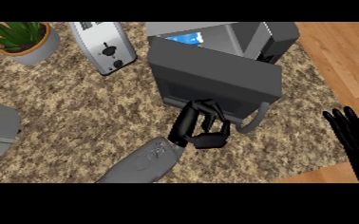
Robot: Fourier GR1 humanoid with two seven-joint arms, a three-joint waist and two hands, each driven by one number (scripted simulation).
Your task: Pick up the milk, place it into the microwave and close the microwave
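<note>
Milk inside microwave, door part-open; left hand fingers curled against door, gripping nothing; right hand open, far right.

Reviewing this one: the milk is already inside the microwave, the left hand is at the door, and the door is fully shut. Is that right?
Not quite. In the head view the microwave door stands partly open, not shut: the blue milk shows behind its top edge inside the microwave. The rest holds: the left hand is at the door's front.
</note>
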